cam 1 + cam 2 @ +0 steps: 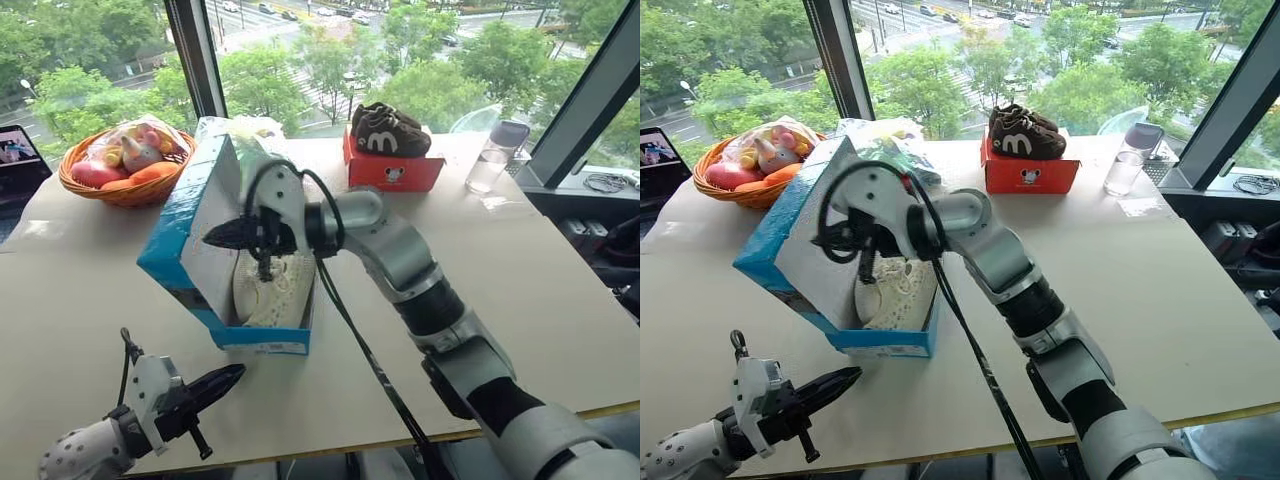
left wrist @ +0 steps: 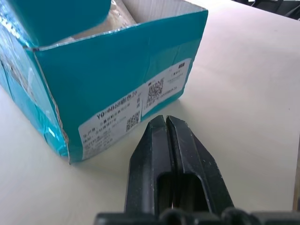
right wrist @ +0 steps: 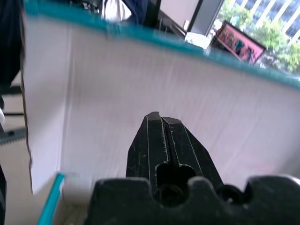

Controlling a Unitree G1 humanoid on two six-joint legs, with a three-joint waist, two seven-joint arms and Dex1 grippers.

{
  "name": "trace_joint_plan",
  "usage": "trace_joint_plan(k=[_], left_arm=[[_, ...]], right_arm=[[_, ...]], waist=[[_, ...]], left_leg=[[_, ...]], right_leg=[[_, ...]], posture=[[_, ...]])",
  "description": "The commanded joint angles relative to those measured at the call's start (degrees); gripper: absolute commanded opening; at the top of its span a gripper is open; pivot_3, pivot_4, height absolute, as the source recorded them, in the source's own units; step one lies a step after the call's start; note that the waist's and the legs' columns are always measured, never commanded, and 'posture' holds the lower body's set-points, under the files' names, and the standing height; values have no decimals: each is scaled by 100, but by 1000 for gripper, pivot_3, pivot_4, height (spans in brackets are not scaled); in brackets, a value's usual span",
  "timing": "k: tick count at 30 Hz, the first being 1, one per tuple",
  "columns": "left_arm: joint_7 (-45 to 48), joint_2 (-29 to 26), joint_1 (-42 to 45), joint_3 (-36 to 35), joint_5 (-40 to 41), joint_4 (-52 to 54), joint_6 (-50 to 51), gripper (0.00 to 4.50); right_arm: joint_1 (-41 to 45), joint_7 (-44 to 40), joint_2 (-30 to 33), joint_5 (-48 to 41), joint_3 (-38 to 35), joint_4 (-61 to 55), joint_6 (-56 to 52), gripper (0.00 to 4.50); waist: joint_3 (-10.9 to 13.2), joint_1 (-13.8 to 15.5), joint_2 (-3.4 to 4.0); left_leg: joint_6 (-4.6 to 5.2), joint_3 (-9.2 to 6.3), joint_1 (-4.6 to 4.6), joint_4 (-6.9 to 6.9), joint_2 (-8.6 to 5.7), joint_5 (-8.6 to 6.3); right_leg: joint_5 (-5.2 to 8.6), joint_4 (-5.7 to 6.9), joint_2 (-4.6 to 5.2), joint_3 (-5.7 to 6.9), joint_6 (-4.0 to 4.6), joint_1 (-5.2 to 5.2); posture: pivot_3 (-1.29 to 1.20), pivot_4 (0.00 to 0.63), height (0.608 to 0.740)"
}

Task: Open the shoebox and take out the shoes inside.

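The bright blue shoebox (image 1: 262, 341) stands in the middle of the table with its hinged lid (image 1: 172, 226) swung up and leaning to the left, white inside face showing. The cream-white shoes (image 1: 276, 291) lie inside the box. My right gripper (image 1: 216, 237) is shut, holds nothing, and points left with its tip against the lid's white inner face (image 3: 234, 117). My left gripper (image 1: 226, 378) is shut and empty, low over the table near its front edge. It points at the box's labelled end wall (image 2: 117, 70), a short way from it.
A wicker basket (image 1: 125, 188) of toys and fruit stands at the back left. A crumpled plastic bag (image 1: 240, 128) lies behind the box. A small red box (image 1: 392, 172) carrying dark brown shoes (image 1: 390, 130) and a clear cup (image 1: 490, 160) stand at the back right.
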State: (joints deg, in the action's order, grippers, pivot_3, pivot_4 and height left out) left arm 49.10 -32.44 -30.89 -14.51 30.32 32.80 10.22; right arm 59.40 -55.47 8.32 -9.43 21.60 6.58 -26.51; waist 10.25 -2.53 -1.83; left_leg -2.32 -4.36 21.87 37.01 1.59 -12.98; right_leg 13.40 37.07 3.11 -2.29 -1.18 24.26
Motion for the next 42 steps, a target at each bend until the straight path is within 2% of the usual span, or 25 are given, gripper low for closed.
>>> trace_joint_plan(k=[1, 8, 10, 17, 20, 22, 25, 30, 35, 42], left_arm=[[-50, 34, 11, -8, -45, 57, -111, 41], [-95, 56, 56, 80, -90, 82, -85, 41], [-81, 57, -35, 80, -111, 144, -119, 41], [74, 18, -1105, -261, 35, 771, -207, 41], [223, -234, -1469, -1014, 420, 987, 27, 41], [203, -426, -1389, -1723, 826, 948, 175, 41], [-2, -1031, -838, -2880, 1757, 859, 633, 41], [517, -2098, -322, -3755, 2367, 516, 1385, 41], [1281, -2976, 236, -3865, 2799, -72, 2093, 41], [2273, -3557, 1140, -3046, 1741, -1779, 1719, 41]], right_arm=[[412, 87, -211, 103, -29, 189, 254, 45], [1519, 489, -1500, 415, 112, 1597, 845, 45], [1592, 504, -1618, 422, 16, 1782, 929, 45], [802, 287, -785, 138, -452, 1158, 514, 45], [227, 243, -271, -33, -666, 460, 73, 45], [-89, 221, 13, -275, -848, -63, -343, 45], [-540, 217, 529, -451, -1064, -657, -832, 45], [-1170, -62, 1576, -335, -912, -1355, -1080, 45], [-1313, -352, 2002, -158, -323, -1939, -829, 45], [-951, -446, 1743, 172, 368, -1826, -463, 45]], waist=[[5, -23, 8], [12, -186, 20], [12, -169, 20], [4, 3, -11], [4, 21, -13], [3, 7, -14], [27, -5, 26], [30, -45, 30], [40, -146, 43], [48, -156, 52]], left_leg=[[0, 0, 0, -1, 2, 0], [2, 2, -12, -25, 61, -2], [2, 2, -9, -28, 65, -2], [-4, 1, 8, -10, 51, -4], [-4, 1, 8, -9, 50, -4], [-3, 1, 8, -10, 57, -4], [-2, 1, 6, -11, 58, -3], [-2, 3, 6, -14, 54, -4], [-2, 5, 8, -14, 53, -4], [-2, 5, 0, -17, 57, -4]], right_leg=[[0, 2, -2, 0, 1, 3], [-7, 9, -70, -11, 47, 21], [-4, 9, -71, -8, 51, 23], [-5, -11, -54, -9, 42, 11], [-2, -11, -53, -9, 42, 11], [1, -4, -61, -8, 48, 17], [1, 6, -64, -9, 48, 23], [4, 1, -64, -14, 44, 20], [7, 5, -64, -15, 41, 26], [7, 8, -72, -16, 43, 27]], posture=[[0, 150, 740], [0, 150, 740], [0, 150, 740], [0, 150, 740], [0, 150, 740], [0, 150, 740], [0, 150, 740], [0, 150, 740], [0, 150, 740], [0, 150, 740]])
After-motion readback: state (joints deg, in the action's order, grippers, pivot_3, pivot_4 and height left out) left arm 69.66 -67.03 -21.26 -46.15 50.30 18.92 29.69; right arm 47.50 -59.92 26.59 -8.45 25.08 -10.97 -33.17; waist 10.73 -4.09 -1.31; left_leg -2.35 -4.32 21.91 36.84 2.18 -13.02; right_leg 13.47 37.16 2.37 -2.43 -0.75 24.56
